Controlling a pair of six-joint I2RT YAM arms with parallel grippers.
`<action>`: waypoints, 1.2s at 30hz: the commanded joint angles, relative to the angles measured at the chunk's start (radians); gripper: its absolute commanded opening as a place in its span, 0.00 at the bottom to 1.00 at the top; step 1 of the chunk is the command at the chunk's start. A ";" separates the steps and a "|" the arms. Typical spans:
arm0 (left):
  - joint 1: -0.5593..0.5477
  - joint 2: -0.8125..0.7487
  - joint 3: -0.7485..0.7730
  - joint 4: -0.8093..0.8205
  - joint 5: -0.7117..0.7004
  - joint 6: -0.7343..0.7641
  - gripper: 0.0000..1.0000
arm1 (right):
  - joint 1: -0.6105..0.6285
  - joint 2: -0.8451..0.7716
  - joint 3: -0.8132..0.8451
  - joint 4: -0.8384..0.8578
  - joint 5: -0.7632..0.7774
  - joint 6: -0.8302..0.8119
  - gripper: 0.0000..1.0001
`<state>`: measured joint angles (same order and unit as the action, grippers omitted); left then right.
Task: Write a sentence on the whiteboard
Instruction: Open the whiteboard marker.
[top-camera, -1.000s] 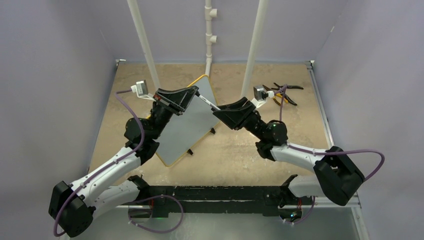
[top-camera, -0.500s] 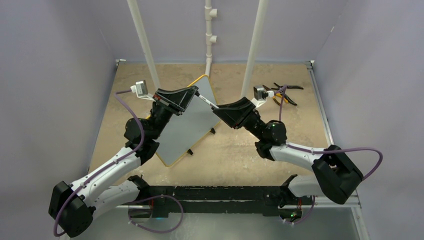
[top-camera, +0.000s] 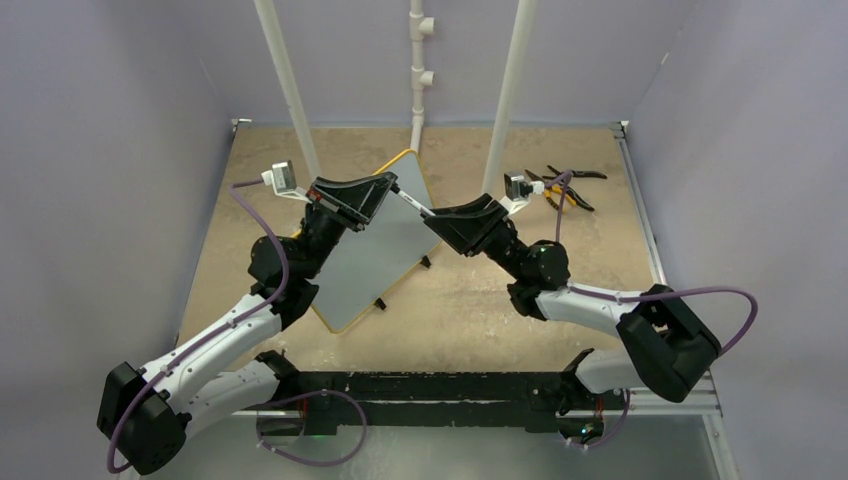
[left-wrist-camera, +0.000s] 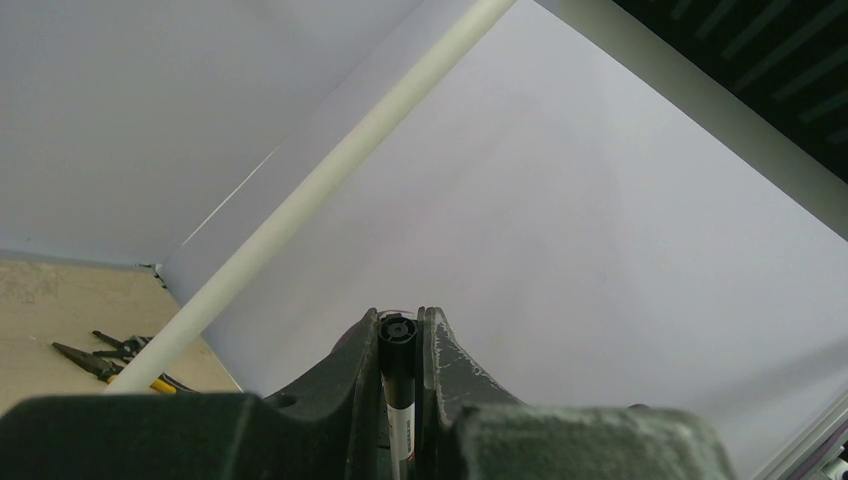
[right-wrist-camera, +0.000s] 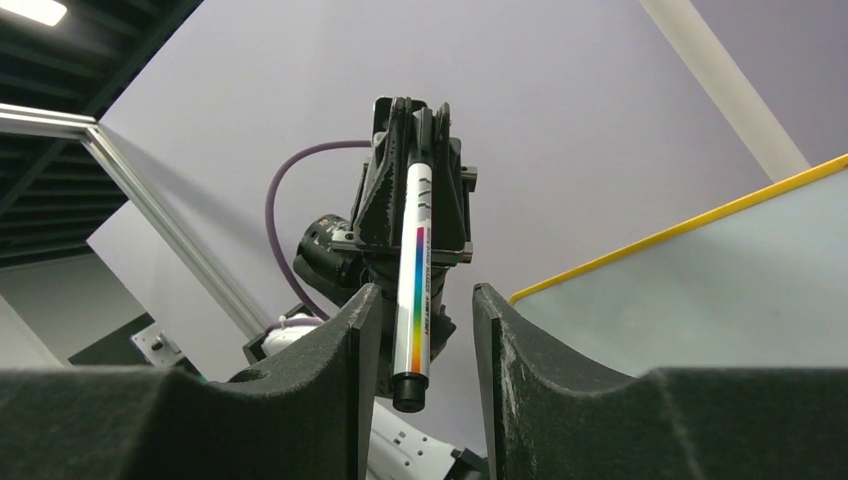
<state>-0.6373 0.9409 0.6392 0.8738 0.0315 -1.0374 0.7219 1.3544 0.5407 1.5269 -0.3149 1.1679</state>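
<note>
The right gripper (right-wrist-camera: 427, 292), jaws wide, has edged left to straddle the free end of the marker (right-wrist-camera: 413, 270) clamped by the left gripper (left-wrist-camera: 398, 318) above the blank mid-table whiteboard (top-camera: 370, 260), so uncapping or a handover probably precedes writing.

Black-and-yellow pliers (top-camera: 566, 186) lie on the tan table (top-camera: 600, 270) near a white pole (top-camera: 508, 90).

Top camera: high above the near edge, looking down over the whole bench (top-camera: 460, 300). Left wrist camera: close behind left claw (left-wrist-camera: 400, 328), tilted upward at wall (left-wrist-camera: 600, 250), marker (left-wrist-camera: 397, 345) just ahead. Right wrist camera: close behind right claw (right-wrist-camera: 425, 300), facing left claw; marker held by left claw only.
</note>
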 joint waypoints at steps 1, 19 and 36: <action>0.003 -0.013 -0.010 0.038 0.017 0.012 0.00 | 0.005 -0.003 0.017 0.127 0.032 0.000 0.42; 0.003 -0.013 -0.018 0.048 0.008 0.012 0.00 | 0.005 -0.014 0.019 0.114 0.042 -0.016 0.00; 0.004 -0.112 0.009 0.066 -0.234 0.093 0.00 | 0.005 -0.217 -0.054 -0.163 0.103 -0.182 0.00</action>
<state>-0.6636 0.8894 0.6262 0.8230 0.0090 -1.0058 0.7391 1.2205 0.5014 1.3960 -0.2718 1.0573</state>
